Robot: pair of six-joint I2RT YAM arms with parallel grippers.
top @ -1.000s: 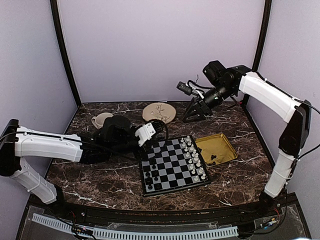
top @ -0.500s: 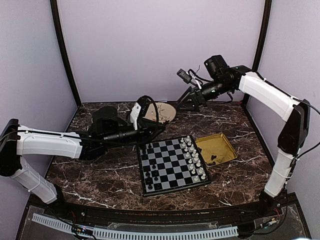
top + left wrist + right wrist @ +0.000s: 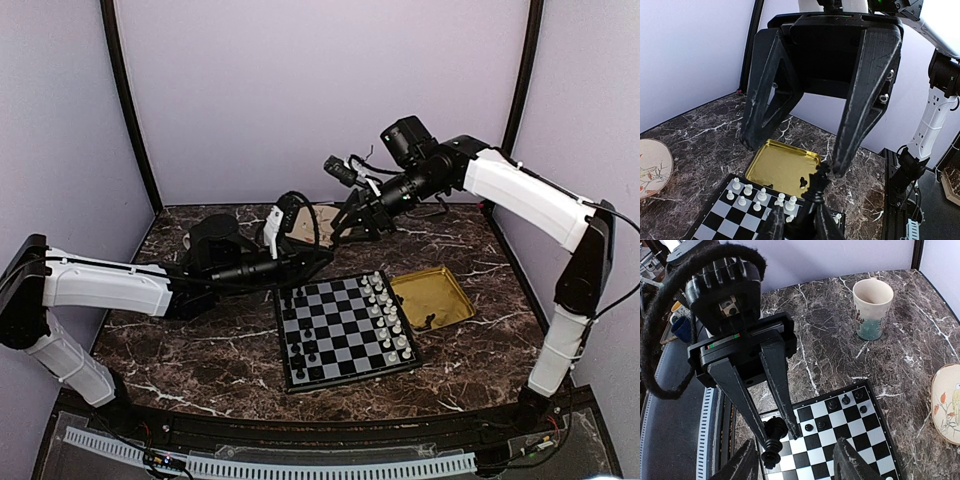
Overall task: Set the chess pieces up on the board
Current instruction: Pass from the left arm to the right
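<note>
From the top, my left gripper point(image 3: 322, 257) hangs in the air at 12 o'clock from the small black-and-grey checkered chessboard point(image 3: 345, 335). A second ago it was already in the air near the board's 11 o'clock corner. Now it is higher. My right gripper point(image 3: 342, 230) has swung over from 1 o'clock, and the two meet nose to nose.

Some tiny black chess pieces point(image 3: 300, 352) stand on the board's 9 o'clock side. Tiny white pieces point(image 3: 388, 315) stand on its 3 o'clock side. A few more black ones lie in the square yellow metal tray point(image 3: 445, 290) at 3 o'clock from the board.

From the left wrist, my left jaws are clenched on one black piece point(image 3: 815, 186), held up in the air. The right jaws stand wide apart with nothing in them. One of their tips is just beside the piece.

From the right wrist I see the same thing from the other side, with the piece pinched in the left fingers.

I think this is a hand-over, so the right gripper can then set the piece on its square.
</note>
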